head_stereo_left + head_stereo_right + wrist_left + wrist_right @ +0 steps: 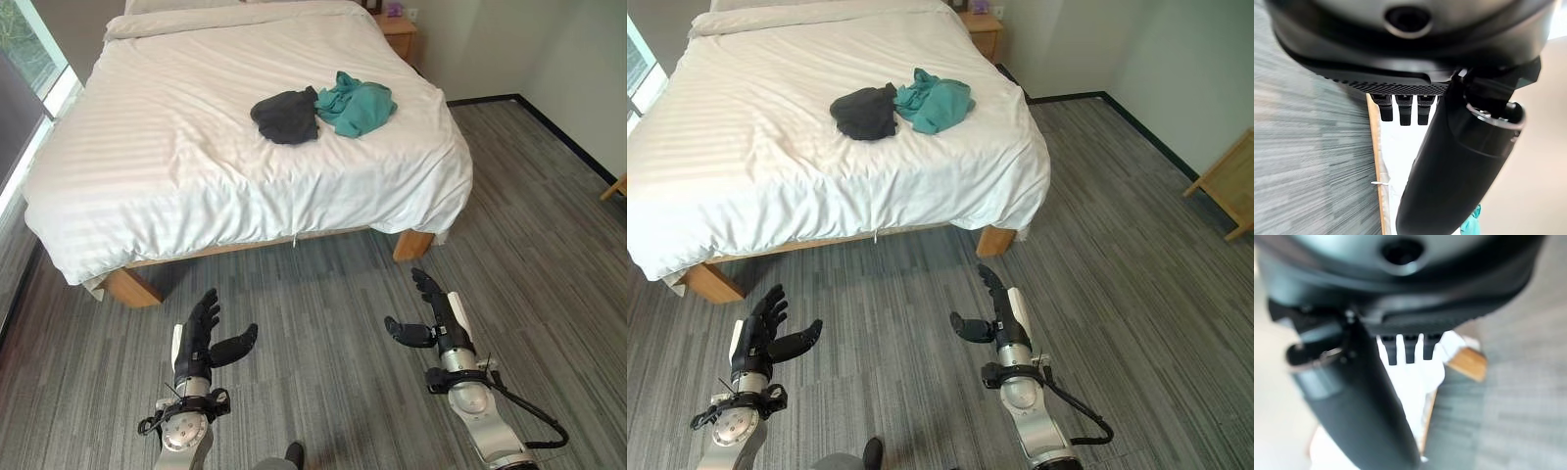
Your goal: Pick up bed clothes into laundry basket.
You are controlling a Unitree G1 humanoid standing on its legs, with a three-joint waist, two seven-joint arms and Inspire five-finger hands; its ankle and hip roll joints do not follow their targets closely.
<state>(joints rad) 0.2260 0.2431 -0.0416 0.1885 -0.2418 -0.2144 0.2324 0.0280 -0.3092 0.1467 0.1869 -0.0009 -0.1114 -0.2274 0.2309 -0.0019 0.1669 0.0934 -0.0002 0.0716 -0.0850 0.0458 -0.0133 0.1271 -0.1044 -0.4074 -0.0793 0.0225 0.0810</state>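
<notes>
A dark grey garment (pixel 286 116) and a teal garment (pixel 358 103) lie bunched side by side on the white bed (pixel 176 147), toward its right near corner. My left hand (pixel 203 333) hovers over the carpet in front of the bed, fingers straight and thumb spread, holding nothing. My right hand (pixel 434 313) hangs the same way further right, open and empty, just short of the bed's wooden leg (pixel 411 245). Both hands are well short of the clothes. A scrap of teal cloth (pixel 1472 223) peeks past my left thumb (pixel 1459 161) in the left wrist view.
Grey striped carpet (pixel 323 333) spreads between me and the bed. A wooden nightstand (pixel 399 31) stands at the bed's far right, a window (pixel 24 59) runs along the left wall, and a wooden furniture piece (pixel 1225 186) stands at the right.
</notes>
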